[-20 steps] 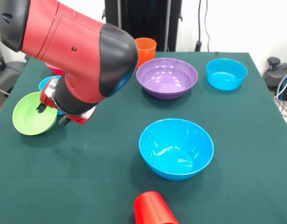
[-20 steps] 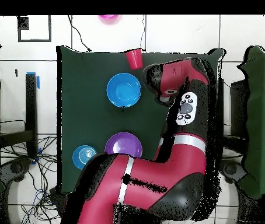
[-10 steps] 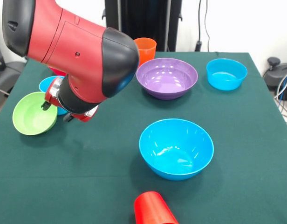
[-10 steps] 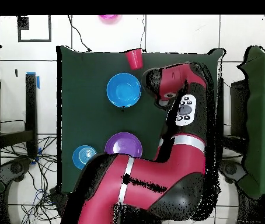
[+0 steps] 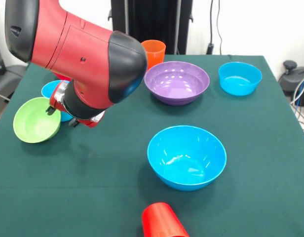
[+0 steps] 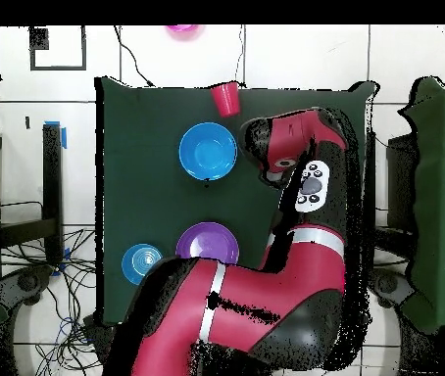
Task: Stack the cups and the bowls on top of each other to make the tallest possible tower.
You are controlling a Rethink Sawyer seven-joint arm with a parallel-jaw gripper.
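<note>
Gripper (image 5: 60, 116) above green bowl (image 5: 34, 126), beside small blue bowl (image 5: 52, 90); finger state indiscernible. Red cup (image 5: 162, 222) on its side.

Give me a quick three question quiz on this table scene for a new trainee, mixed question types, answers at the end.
1. True or false: the red cup lies on its side at the table's near edge in the front view.
2. Which bowl sits closest to the orange cup? A) purple bowl B) green bowl C) large blue bowl
3. Fill in: the end effector hangs beside the ____ bowl.

Key: 1 true; 2 A; 3 green. Whether the end effector is open or shut cannot be seen.
</note>
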